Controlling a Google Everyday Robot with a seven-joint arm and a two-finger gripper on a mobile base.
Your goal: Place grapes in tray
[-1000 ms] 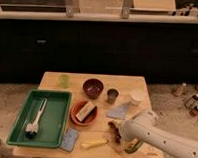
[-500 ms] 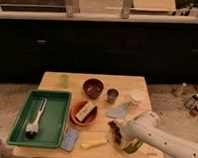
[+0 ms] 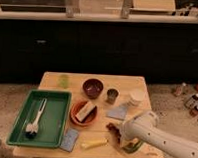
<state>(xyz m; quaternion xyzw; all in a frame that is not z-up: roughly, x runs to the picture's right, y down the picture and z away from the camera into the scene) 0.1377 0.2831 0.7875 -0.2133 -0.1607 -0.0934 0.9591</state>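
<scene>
We see the gripper low over the desk near its front right corner. It is mostly hidden under the end of the white arm, so we cannot tell whether it is spread or pressed together. The grapes lie on the desk just left of it; we cannot tell whether they touch. The green tray sits at the front left corner, well apart from the grapes, with a brush inside. Between them are the orange bowl and a pale yellow piece.

Dark cab. fronts w/ pale countertop above, wood table in front, speckled floor, dim warm light
</scene>
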